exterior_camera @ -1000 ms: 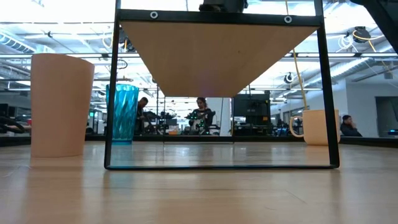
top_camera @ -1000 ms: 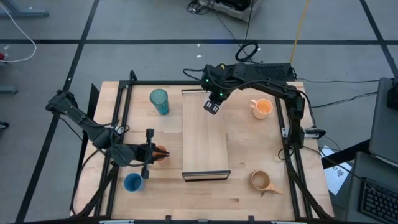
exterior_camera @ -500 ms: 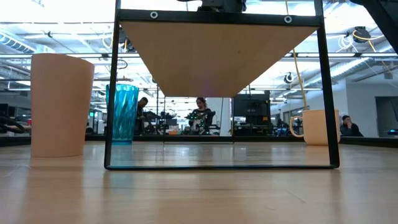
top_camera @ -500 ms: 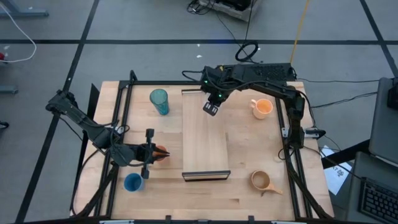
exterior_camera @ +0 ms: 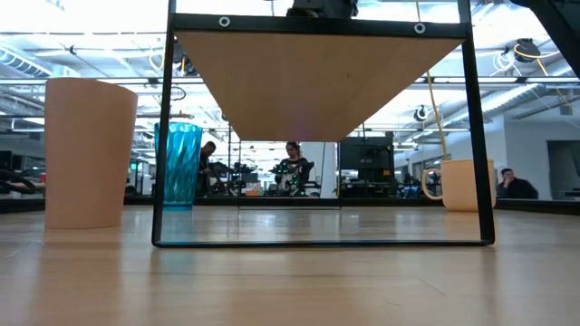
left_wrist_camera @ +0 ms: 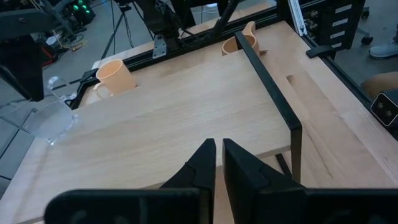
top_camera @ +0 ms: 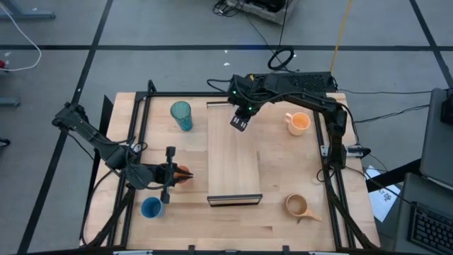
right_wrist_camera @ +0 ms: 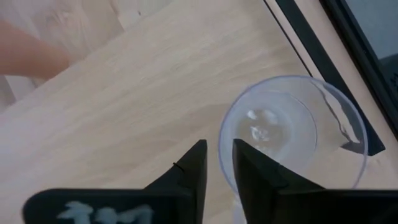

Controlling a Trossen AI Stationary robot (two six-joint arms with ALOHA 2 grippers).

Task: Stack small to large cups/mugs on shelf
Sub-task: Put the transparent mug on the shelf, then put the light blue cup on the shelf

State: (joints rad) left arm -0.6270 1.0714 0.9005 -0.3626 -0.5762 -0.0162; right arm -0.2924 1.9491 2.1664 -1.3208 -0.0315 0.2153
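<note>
Across the high view, my right gripper (top_camera: 240,122) sits in the upper middle of the frame, over the far end of the shelf (top_camera: 233,170), the long light-wood plank running down the centre of the tabletop (top_camera: 283,177). My left gripper (top_camera: 170,174) is at the left of centre, beside the small orange cup (top_camera: 184,173). The teal tumbler (top_camera: 181,115) stands upper left of the shelf, the blue cup (top_camera: 151,207) lower left, the orange mug (top_camera: 299,122) upper right and the tan mug (top_camera: 297,206) lower right.

Low down in the level view, the shelf's underside (exterior_camera: 317,81) fills the upper centre between its dark legs. A tan cup (exterior_camera: 89,152) stands at the left, the teal tumbler (exterior_camera: 179,166) just right of it, and a mug (exterior_camera: 464,185) at the right.

From my left wrist view, my fingers (left_wrist_camera: 202,168) are nearly pressed together with a thin gap, holding nothing. Two mugs (left_wrist_camera: 114,76) stand near the upper edge, and the clear glass cup (left_wrist_camera: 53,118) is at the left.

Under my right wrist camera, my fingers (right_wrist_camera: 196,167) straddle the near rim of the clear glass cup (right_wrist_camera: 292,134), one inside and one outside; I cannot tell whether they pinch the wall.
</note>
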